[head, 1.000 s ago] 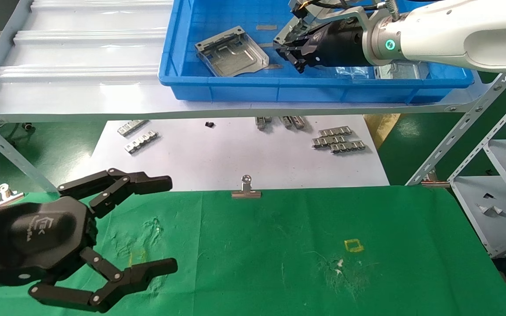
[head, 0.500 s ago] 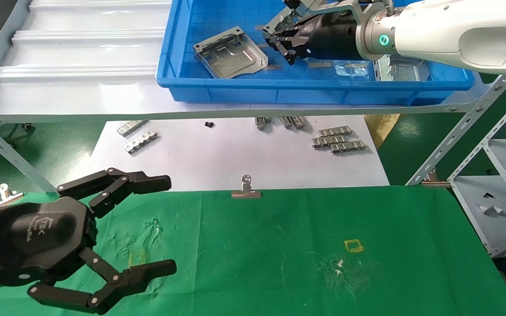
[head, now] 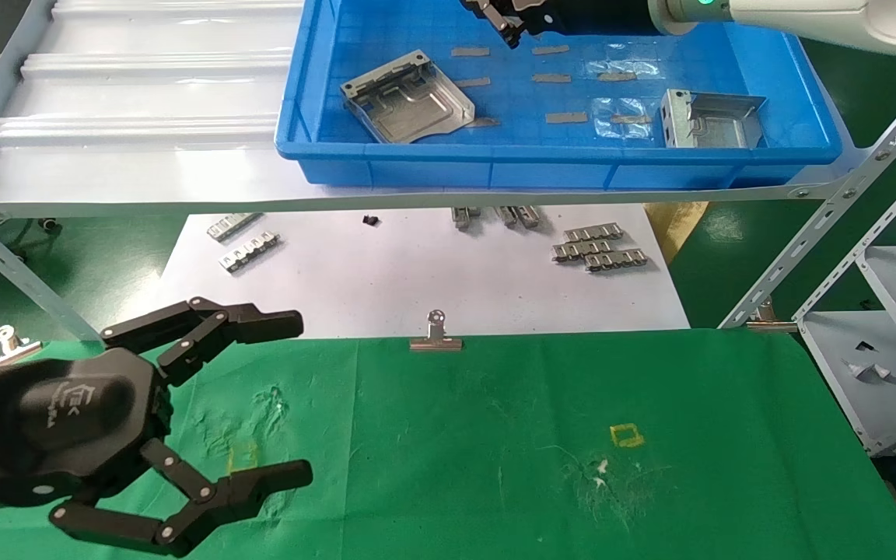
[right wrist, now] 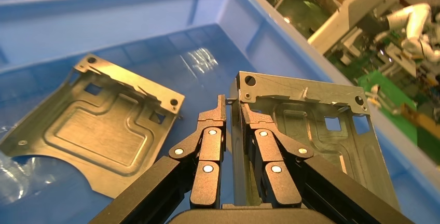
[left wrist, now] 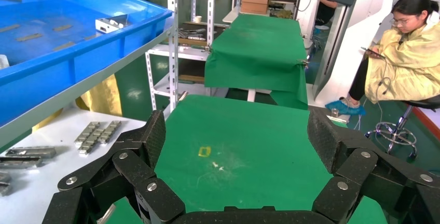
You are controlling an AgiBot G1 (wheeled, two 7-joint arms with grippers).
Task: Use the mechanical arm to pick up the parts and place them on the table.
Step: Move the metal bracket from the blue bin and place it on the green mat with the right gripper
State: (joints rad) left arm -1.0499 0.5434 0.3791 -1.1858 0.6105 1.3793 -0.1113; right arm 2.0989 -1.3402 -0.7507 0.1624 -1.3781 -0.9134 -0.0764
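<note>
Now a grey sheet-metal part [right wrist: 311, 130] is pinched by its folded edge between the fingertips of the right gripper [right wrist: 232, 111], jaws clenched on it, held above the floor of the blue bin [head: 339, 148]. In the head view that gripper [head: 506, 15] sits at the twelve o'clock edge of the picture, over the far side of the bin, with the mechanical arm [head: 806, 19] running off toward three o'clock; the held part cannot be made out there.

Two more parts lie in the bin. One plate [head: 407, 97] rests tilted at about nine o'clock from the bin's middle; the right wrist view shows the same plate [right wrist: 98, 130] just beside the held one and apart from it. The other part [head: 708, 118] stands on its folded edges near the bin's three o'clock end. Small grey strips [head: 565, 117] are scattered on the bin floor between them.

The bin sits on a pale shelf [head: 106, 179]. Below it lies a white sheet [head: 417, 272] with ridged metal strips [head: 600, 250], and a silver binder clip [head: 435, 336] sits at its near edge.

The table [head: 495, 467], in green cloth with a yellow square mark [head: 625, 435], carries none of the parts. The left gripper [head: 292, 397] hangs over its eight o'clock corner, jaws spread wide and empty.
</note>
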